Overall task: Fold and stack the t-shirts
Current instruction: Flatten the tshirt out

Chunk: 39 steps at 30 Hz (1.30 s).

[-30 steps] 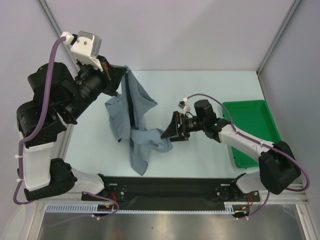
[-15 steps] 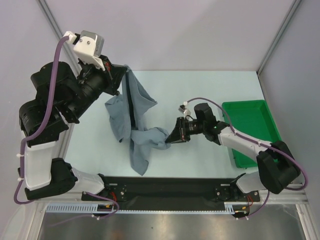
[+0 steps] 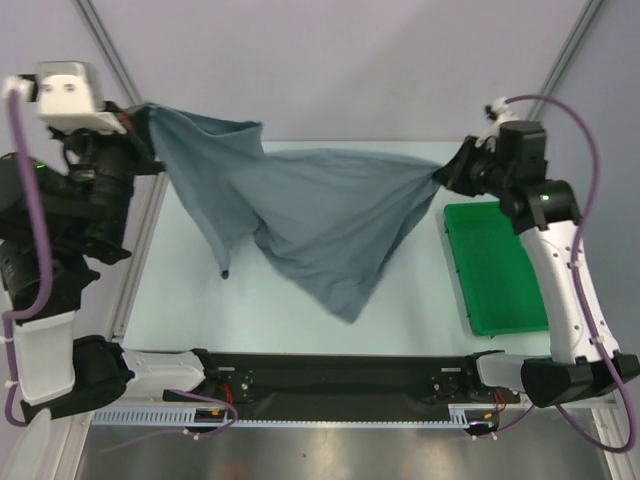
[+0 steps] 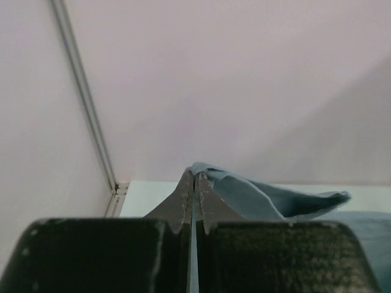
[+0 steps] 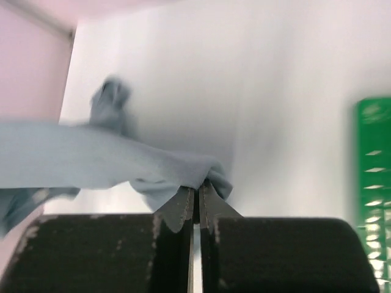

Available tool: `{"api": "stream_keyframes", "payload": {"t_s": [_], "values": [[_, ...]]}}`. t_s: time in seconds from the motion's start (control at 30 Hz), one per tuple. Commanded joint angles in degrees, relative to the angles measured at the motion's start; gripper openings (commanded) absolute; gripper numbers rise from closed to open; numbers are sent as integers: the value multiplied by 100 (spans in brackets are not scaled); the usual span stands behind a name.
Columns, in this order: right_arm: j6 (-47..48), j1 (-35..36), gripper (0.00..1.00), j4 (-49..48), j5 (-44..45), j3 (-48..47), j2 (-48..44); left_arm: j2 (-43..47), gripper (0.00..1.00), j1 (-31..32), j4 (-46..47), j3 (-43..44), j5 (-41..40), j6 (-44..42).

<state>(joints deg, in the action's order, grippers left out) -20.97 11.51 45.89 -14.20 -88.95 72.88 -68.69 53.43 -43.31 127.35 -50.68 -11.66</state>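
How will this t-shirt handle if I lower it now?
Likely very floppy: the t-shirt sags in a deep drape between the left gripper and right gripper. Probably light, since two small pinches carry it. Its hanging lower edge may crumple on landing.

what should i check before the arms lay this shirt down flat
1. left tool clamped on the t-shirt: ok
2. right tool clamped on the t-shirt: ok
3. Cloth stretched between both tools: ok
4. Cloth free of bunching: not ok, it hangs in folds with a loose end dangling
5. Which edge of the shirt each tool holds: cannot tell
6. green tray free of cloth: ok
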Motion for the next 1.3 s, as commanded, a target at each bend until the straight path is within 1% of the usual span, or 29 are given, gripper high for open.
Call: {"api": "stream_keyframes", "payload": {"t_s": [0.0,0.03,0.07,0.13,0.27,0.37,0.4,0.47,0.53,0.57,0.6,0.67,0.73,0.8,0.87,0.9,0.93,1.0,1.03,1.1,1.17,1.2,1.23,1.27], "values": [[480,-166,0,904,927,-921,-230,399,0,-26,1656,53,-847,-1091],[445,-175,0,957,1041,-1245,-257,530,0,-26,1807,53,-874,-1310],[384,-184,0,957,1059,-1344,-300,575,0,-17,1948,62,-917,-1391],[322,-298,0,1027,832,-1763,-336,698,0,-8,2160,228,-918,-1505],[304,-307,0,1659,813,-2529,-160,778,0,53,2038,659,-795,-1523],[348,-307,0,1722,656,-2566,-370,909,0,124,1906,809,-620,-1383],[348,-307,0,1661,437,-2549,-441,936,0,141,1827,844,-480,-1339],[392,-307,0,1652,269,-2566,-669,945,0,177,1573,958,-234,-1155],[410,-307,0,1590,-28,-2566,-828,918,0,194,1405,1177,302,-849],[436,-307,0,1555,-239,-2558,-941,918,0,194,1378,1204,487,-751],[393,-316,1,1520,-598,-2618,-969,918,0,203,1369,1239,958,-567],[287,-307,1,1520,-890,-2715,-1013,918,0,194,1430,1240,1339,-408],[243,-307,2,1598,-1321,-3014,-995,848,0,194,1422,1353,1769,-206],[173,-307,5,1590,-1672,-3181,-1022,813,0,203,1422,1424,1929,-100],[120,-307,5,1651,-1639,-3243,-1057,822,0,203,1474,1372,1913,-108],[94,-307,3,1738,-1508,-3182,-1074,822,0,203,1501,1267,1799,-221],[85,-307,2,1774,-1464,-2973,-1074,822,0,212,1510,1205,1554,-301],[-64,-316,1,1661,-1463,-2691,-1074,769,0,247,1457,1047,1342,-537],[-143,-307,0,1573,-1446,-2367,-1109,708,0,282,1422,959,1254,-617],[-310,-307,0,1318,-1184,-2102,-1127,664,0,282,1325,573,964,-819],[-372,-298,0,925,-1156,-1777,-1048,602,0,282,1456,161,718,-987],[-390,-307,0,774,-1156,-1671,-1004,602,0,282,1587,-320,569,-1153],[-442,-307,0,581,-1147,-1557,-908,611,0,273,2015,-612,541,-1267],[-443,-316,0,144,-1156,-1408,-829,593,0,256,2237,-858,550,-1338]]}}
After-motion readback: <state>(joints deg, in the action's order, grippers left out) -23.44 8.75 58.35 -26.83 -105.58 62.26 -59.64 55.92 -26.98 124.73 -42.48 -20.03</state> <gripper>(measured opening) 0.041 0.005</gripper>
